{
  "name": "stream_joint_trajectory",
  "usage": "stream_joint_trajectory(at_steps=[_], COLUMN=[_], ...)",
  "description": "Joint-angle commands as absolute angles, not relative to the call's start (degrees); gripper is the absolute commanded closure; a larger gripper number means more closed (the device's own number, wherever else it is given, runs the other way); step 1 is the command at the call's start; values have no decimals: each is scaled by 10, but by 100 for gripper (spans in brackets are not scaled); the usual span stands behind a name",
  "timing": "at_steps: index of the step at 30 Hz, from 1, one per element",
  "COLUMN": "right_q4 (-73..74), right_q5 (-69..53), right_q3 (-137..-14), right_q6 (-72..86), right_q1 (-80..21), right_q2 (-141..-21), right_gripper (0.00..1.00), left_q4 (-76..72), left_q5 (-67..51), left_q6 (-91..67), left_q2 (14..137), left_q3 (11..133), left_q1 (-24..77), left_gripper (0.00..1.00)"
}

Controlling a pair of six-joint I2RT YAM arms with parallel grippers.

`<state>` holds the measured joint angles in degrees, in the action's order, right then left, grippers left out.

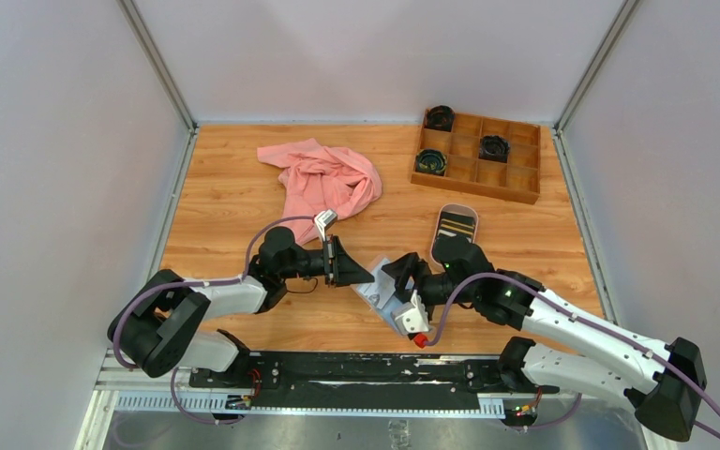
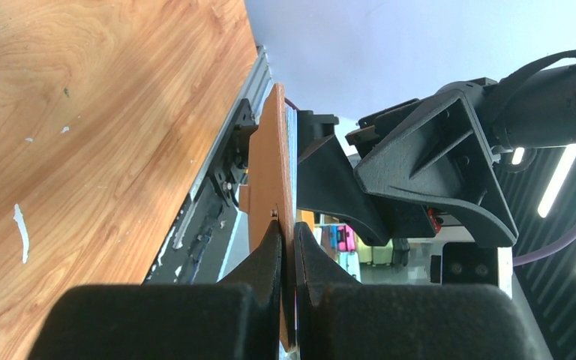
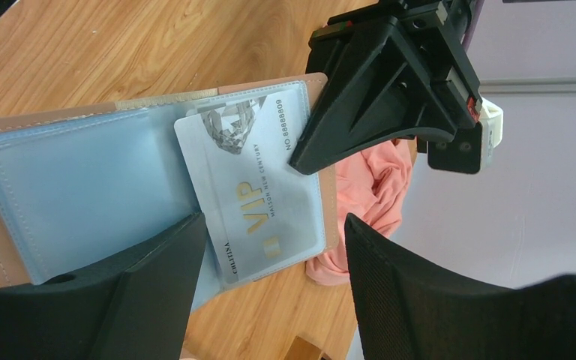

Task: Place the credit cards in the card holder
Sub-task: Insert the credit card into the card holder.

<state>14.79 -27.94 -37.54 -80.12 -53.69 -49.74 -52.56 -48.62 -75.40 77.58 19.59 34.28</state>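
Note:
The tan card holder (image 3: 82,180) is open off the table, light blue pockets toward the right wrist camera. A whitish-grey credit card (image 3: 262,187) marked VIP sits slanted in its right pocket, one corner sticking out. My left gripper (image 2: 289,240) is shut on the card holder (image 2: 270,165), seen edge-on there; its black fingers (image 3: 322,142) clamp the holder's far edge. My right gripper (image 3: 274,221) stands open just in front of the card, both jaws apart from it. From above, both grippers (image 1: 361,274) (image 1: 403,277) meet at the card holder (image 1: 380,292). Black striped credit cards (image 1: 456,225) lie in the oval tray (image 1: 457,207).
A crumpled pink cloth (image 1: 319,183) lies at the back centre-left. A wooden compartment box (image 1: 478,155) with dark round items stands at the back right. The oval tray sits just behind my right gripper. Metal rails border the wooden table (image 1: 225,206).

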Motion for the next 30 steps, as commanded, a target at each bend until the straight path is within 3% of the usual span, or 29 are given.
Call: stream_joint_trajectory(at_steps=[1,19,30], right_q4=[66,114,31], right_q5=[-287,-325,-271], right_q3=[-381,-374,-368], right_q6=[-746,-751,-719], right_q1=[-548,-571,-582], right_q2=[-497,-499,-510], right_gripper=[30,28,29], left_q4=[-535,-577,-578], left_q5=[-494,-485,-485], left_q6=[-757,-785,-787], left_q2=[772,776,769], left_q3=[197,193,181], left_q1=[358,358,359], left_gripper=[99,100,96])
